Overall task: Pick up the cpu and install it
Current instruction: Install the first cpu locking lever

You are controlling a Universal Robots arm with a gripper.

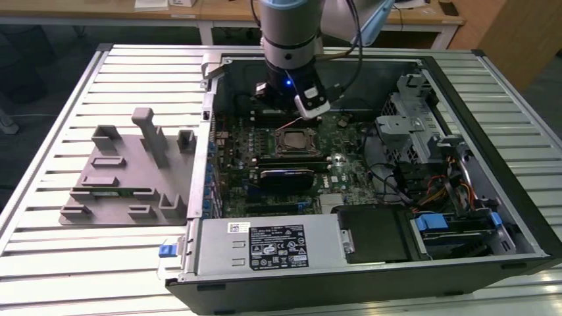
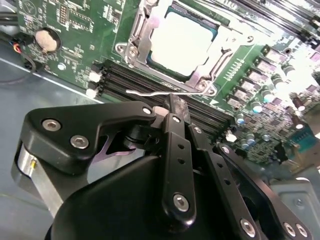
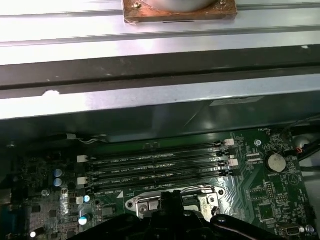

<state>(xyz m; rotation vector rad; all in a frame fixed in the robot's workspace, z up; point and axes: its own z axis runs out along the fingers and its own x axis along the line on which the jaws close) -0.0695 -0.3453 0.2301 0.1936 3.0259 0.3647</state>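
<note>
- Hanging low over the green motherboard (image 2: 75,55), the tool (image 2: 169,107) has its black fingers drawn together at the tips, with nothing visible between them.
- Tool tips sit right by the middle of the thin lever wire (image 2: 147,92). Can't tell whether they touch or pinch it.
- Lever wire lies alongside the socket frame (image 2: 141,40), by the black memory slots (image 2: 125,80).
- cpu (image 2: 182,42) is just past the lever: seated flat in the socket, silver top up, metal socket frame around all four sides.
- Coin cell (image 2: 45,40) sits on the board off to one side of the socket, well apart from it.
- A row of small capacitors (image 2: 257,105) runs along the board on the opposite side of the socket.
- Exterior view: the arm (image 1: 285,33) comes straight down into the open case (image 1: 351,283), with the tool over the board on the far side of the cpu.
- Case lies on its side on the slatted metal surface (image 1: 88,276), with the power supply (image 1: 263,247) at the near end.
- Grey fixture (image 1: 131,171) rests on the surface just beside the case, on the exterior view's left.
</note>
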